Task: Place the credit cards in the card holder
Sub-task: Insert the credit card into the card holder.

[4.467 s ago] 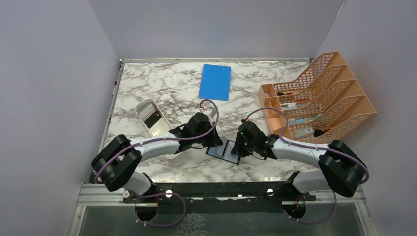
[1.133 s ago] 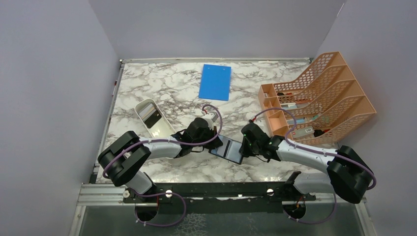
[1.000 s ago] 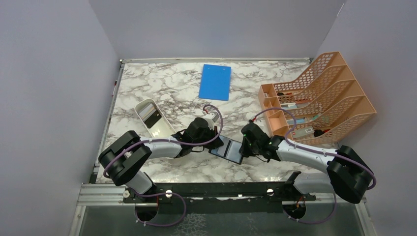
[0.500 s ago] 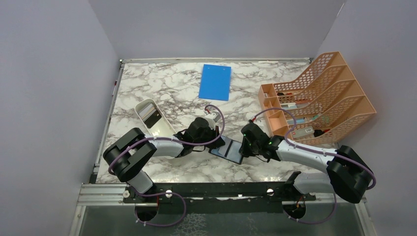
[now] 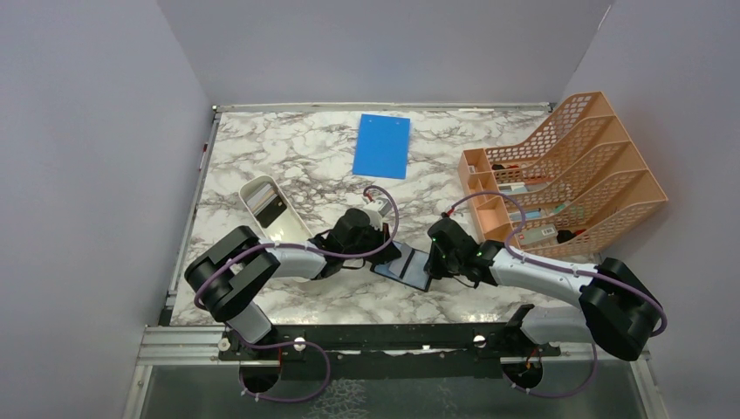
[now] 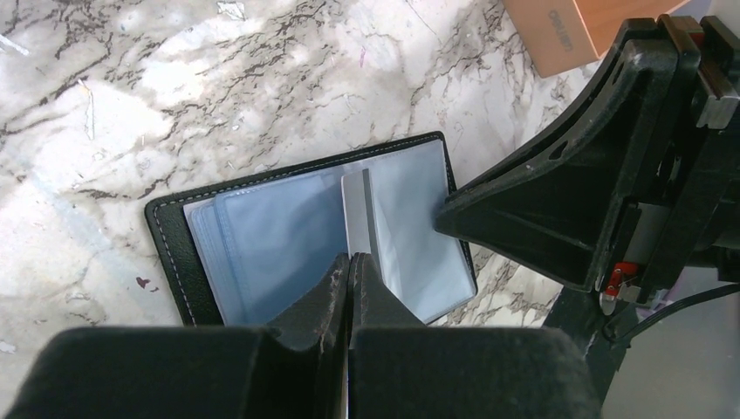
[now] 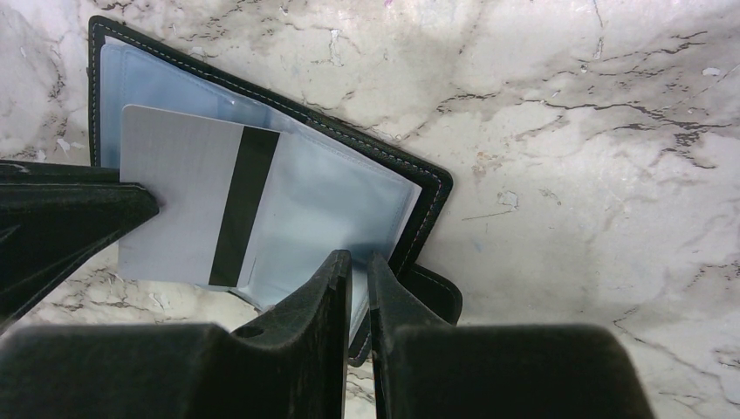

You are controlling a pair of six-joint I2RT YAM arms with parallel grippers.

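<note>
Left end effector [image 6: 350, 262] pinches a grey credit card [image 7: 183, 196] (stripe up) over the open card holder [image 7: 349, 188], pointing it toward its partner. Right end effector [image 7: 359, 262] grips the holder's opposite edge.

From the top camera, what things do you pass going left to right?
White tray, black card holder, orange rack. The blue board lies behind the card holder, about level sideways.

The card holder [image 5: 403, 264] lies open, black with clear blue pockets, right of the white tray [image 5: 286, 232]. A grey credit card [image 7: 179, 205] with a black stripe is held over its pockets. A dark card [image 5: 273, 212] lies in the tray.
</note>
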